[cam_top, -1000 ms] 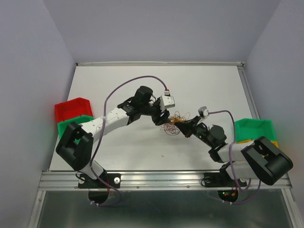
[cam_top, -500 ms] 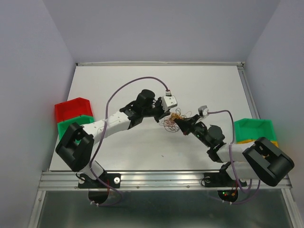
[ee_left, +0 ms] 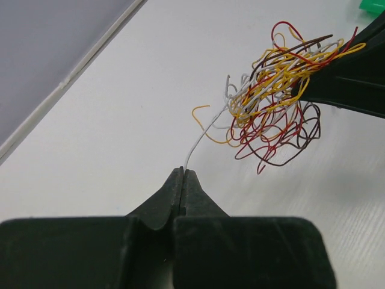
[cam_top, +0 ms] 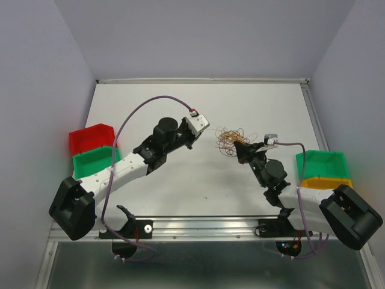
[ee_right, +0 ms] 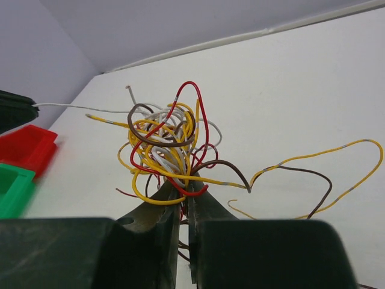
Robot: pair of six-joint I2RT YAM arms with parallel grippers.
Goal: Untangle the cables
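Risk first, working out from your left gripper (ee_left: pixel 184 171): you're pinching the white wire (ee_left: pixel 201 137) at the very tips. Thin as it is, I'd expect it to be slipping out if you're pulling any harder. Further along, that wire is running nearly straight into the cables (ee_left: pixel 274 99), and I can't tell how many loops it's threading through. A straight pull is likely cinching the knot tighter rather than freeing the strand. Beyond that, your right gripper (ee_right: pixel 183 188) is anchoring the bundle by only a few strands at its base. The whole clump could be dragging out of that grip, or the loose yellow and brown loops trailing off to its side could be snagging. Jaws now: the left ones are pressing fully together on the white wire, with nothing else between them. The right ones are standing a sliver apart, clamping red and yellow strands at the bottom of the bundle, and the rest is ballooning up above the fingers. The cables are sitting over the middle of the table (cam_top: pixel 258 102) between your two grippers, right at the right one and apart from the left, with the white wire bridging the gap.
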